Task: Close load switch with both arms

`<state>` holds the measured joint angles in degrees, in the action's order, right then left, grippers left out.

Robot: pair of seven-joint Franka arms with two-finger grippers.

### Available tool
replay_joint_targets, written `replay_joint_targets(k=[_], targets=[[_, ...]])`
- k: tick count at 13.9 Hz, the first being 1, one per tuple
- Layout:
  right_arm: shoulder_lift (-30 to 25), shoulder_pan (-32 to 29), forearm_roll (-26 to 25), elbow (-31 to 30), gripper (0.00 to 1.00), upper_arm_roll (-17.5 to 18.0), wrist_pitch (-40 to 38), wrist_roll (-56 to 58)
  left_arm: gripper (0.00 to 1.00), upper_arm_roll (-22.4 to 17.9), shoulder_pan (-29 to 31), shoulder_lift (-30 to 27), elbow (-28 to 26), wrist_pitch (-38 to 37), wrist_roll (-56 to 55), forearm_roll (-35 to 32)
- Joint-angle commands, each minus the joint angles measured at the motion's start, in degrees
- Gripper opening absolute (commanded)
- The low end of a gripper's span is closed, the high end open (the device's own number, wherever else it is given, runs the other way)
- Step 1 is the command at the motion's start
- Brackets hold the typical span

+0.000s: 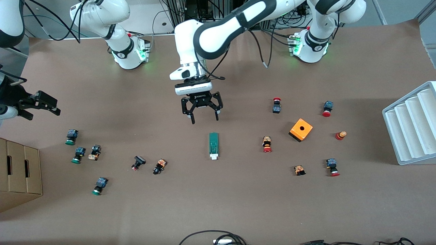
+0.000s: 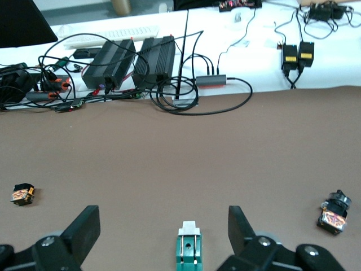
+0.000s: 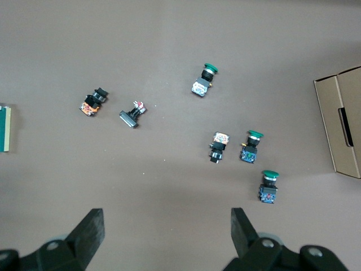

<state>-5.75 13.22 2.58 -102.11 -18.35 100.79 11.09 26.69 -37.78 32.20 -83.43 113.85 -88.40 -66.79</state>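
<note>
Broadly, the brown table (image 1: 238, 204) is carrying a white stepped rack (image 1: 410, 127) at the left arm's end and a cardboard box (image 1: 18, 173) at the right arm's end, with small parts lying scattered between them. An orange box with a hole (image 1: 301, 130) is sitting toward the left arm's end, with red-capped push buttons (image 1: 267, 144) lying around it; green-capped push buttons (image 1: 71, 136) and a few black parts are lying toward the right arm's end, well apart from the middle of the table. Nothing is lying between the left gripper (image 1: 204, 117) and the load switch (image 1: 213, 145). The left arm is reaching in from its base, and its gripper is hanging above the bare table just farther from the front camera than the switch, its fingers (image 2: 84, 228) standing spread wide and holding nothing. In the left wrist view the load switch (image 2: 188, 248) is showing between the two fingertips, apart from both. The right gripper (image 1: 44, 102) is waiting up in the air over the right arm's end of the table, fingers (image 3: 90, 231) likewise spread wide and empty. The load switch is lying flat near the table's centre, its long axis running toward and away from the front camera, with the small white lever (image 1: 214, 157) at the end nearer that camera.
</note>
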Motion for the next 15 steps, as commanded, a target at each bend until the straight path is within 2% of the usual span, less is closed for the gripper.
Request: replay_joint_targets(k=[1,7,15], targets=[[1.00,0.32,-0.47,1.39,1.00,-0.19,-0.59,-0.28,1.00,0.03,3.13,-4.59,-0.69,1.20,9.00,6.21],[0.91,0.23,-0.47,1.30,1.00,-0.19,-0.77,-0.10,1.00,-0.06,10.69,-11.27,-0.69,6.55,20.18,20.01],[0.83,0.41,-0.47,1.39,1.00,-0.10,-0.77,-0.28,1.00,-0.32,21.59,-17.08,0.46,7.35,39.50,40.22]])
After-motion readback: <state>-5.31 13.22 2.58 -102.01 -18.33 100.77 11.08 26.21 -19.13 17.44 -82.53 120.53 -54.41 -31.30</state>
